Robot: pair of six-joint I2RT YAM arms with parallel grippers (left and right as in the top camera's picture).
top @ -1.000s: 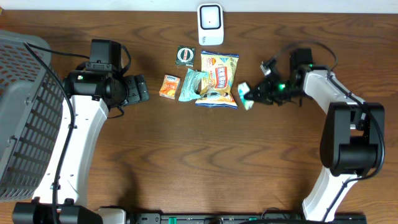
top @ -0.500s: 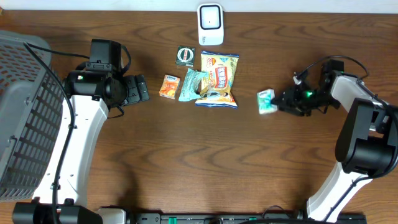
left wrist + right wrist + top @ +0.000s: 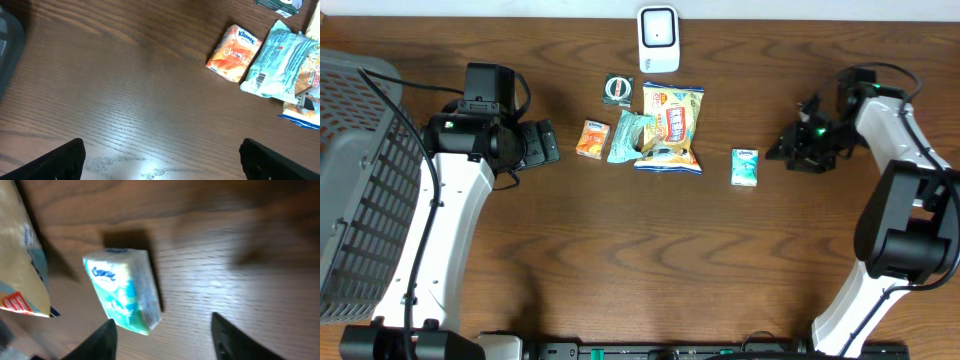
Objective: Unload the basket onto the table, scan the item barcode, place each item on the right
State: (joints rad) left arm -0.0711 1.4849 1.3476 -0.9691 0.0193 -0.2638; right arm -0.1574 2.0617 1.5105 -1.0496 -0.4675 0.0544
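Right claw (image 3: pixel 782 152): tips stand well apart with nothing between them; we see it hold nothing and touch nothing.
Right claw fingers (image 3: pixel 102 339): two dark tips at the bottom of the wrist view, both short of the pack.
Green tissue pack (image 3: pixel 745 166): lies flat on the wooden table (image 3: pixel 620 250), logo up, just ahead of the right claw's tips and apart from them; in the wrist view (image 3: pixel 125 297) it sits ahead, nearer one finger than the other.
Left claw (image 3: pixel 545 141): spread as wide as we see it go, empty, over bare wood (image 3: pixel 167 160).
Ahead of the left claw: orange Kleenex pack (image 3: pixel 234 54) first, teal packet (image 3: pixel 280 65) just beyond it with a barcode showing, and chip bag (image 3: pixel 672 127) past that, overlapping the teal packet.
Square dark packet (image 3: pixel 617 89): ahead of the left claw and off to one side, near the Kleenex pack.
White scanner (image 3: pixel 658 38): at the table's far edge, between the two claws and well apart from both.
Grey mesh basket (image 3: pixel 360 180): behind the left claw, on the arm's outer side.
Count: we make it two claws, two tissue packs (one green, one orange), one teal packet, one chip bag, one square packet, one scanner, one basket.
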